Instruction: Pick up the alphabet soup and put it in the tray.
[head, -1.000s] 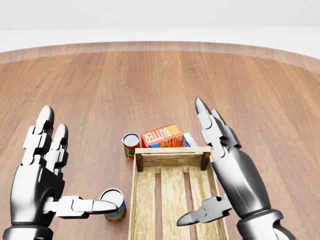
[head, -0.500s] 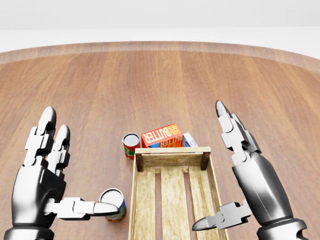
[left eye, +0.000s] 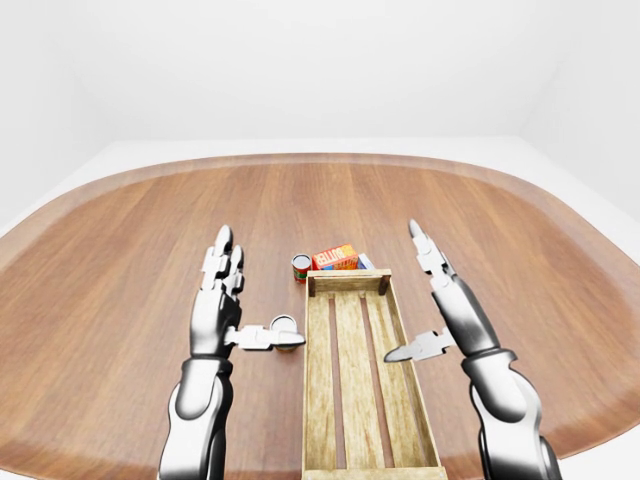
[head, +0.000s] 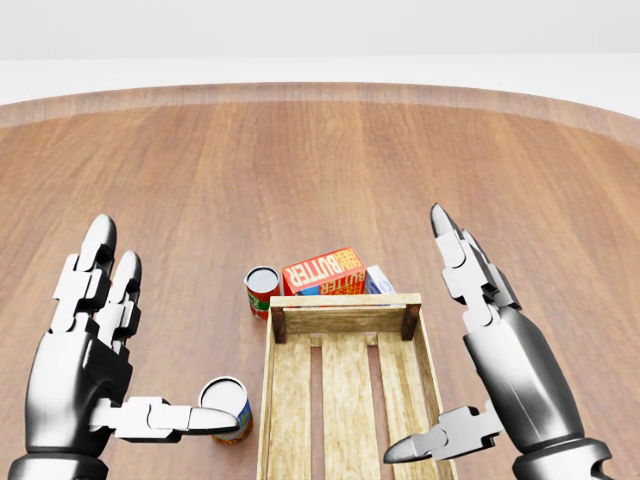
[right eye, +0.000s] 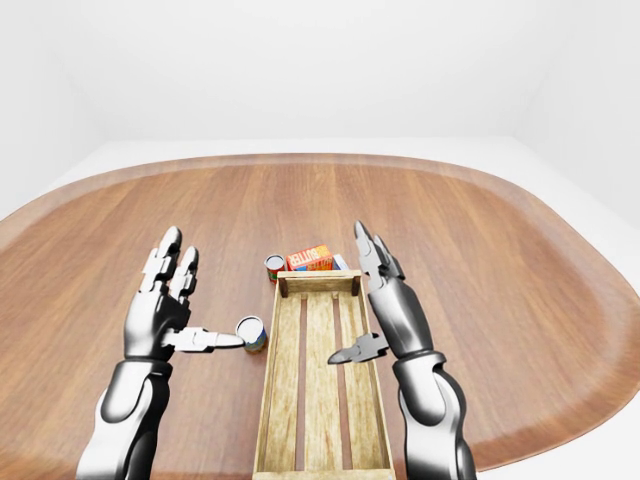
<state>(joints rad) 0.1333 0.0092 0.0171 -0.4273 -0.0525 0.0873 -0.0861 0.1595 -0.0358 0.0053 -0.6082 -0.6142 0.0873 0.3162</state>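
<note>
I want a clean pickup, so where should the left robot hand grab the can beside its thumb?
Grip the upright round can around its curved side wall, coming from the head view's left, where the open left robot hand already stands; the wooden slatted tray crowds its right side.

Alphabet soup can upright on desk, outside tray; tray holds nothing.

Alphabet soup (head: 228, 408): small cylindrical can, silver-grey top, label partly blue and orange, standing upright on the wooden desk (head: 300, 180), just beside the left long wall of the tray in the head view. Tray (head: 292, 400): pale slatted wooden crate, open-topped, long axis running from bottom toward top of the head view, darker corner posts at its upper end; three floor slats with gaps showing between them.
</note>
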